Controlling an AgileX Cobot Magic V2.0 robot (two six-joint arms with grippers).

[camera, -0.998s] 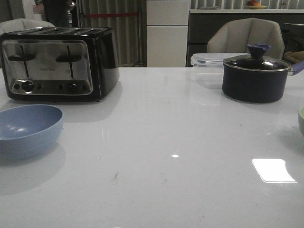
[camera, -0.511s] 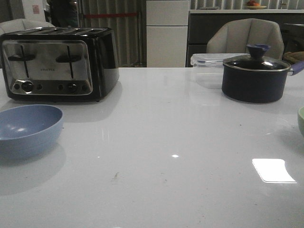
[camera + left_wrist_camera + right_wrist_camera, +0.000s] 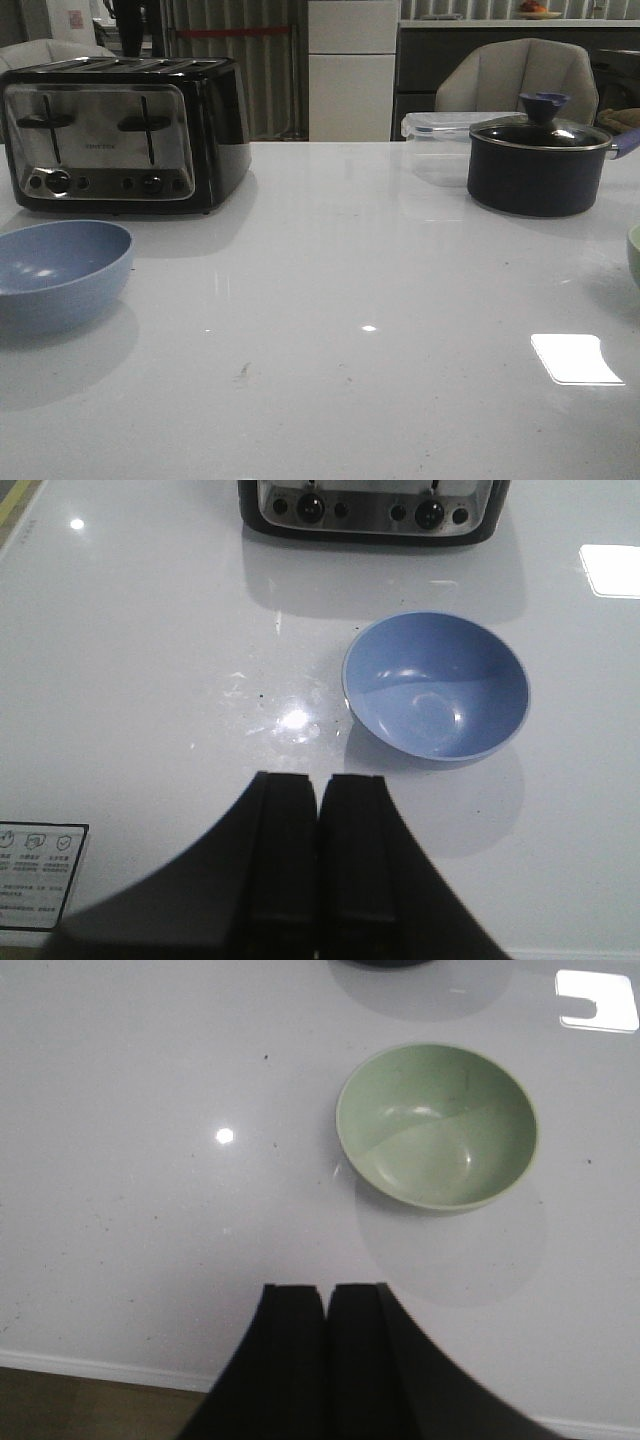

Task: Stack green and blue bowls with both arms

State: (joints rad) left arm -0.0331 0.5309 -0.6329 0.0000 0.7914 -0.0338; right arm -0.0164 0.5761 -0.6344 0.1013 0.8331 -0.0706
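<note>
The matte dusty grey-blue round bowl sits upright at the white table's left side before the chrome-and-black toaster; the pale sage-green round bowl sits at the right edge. The left gripper and right gripper hover with fingers pressed together, holding nothing.

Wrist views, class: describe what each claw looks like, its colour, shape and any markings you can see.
Both look alike. The left claw and right claw each show two flat, matte black, block-like fingers that widen into a dark curved body. No cables or markings appear on either.
</note>
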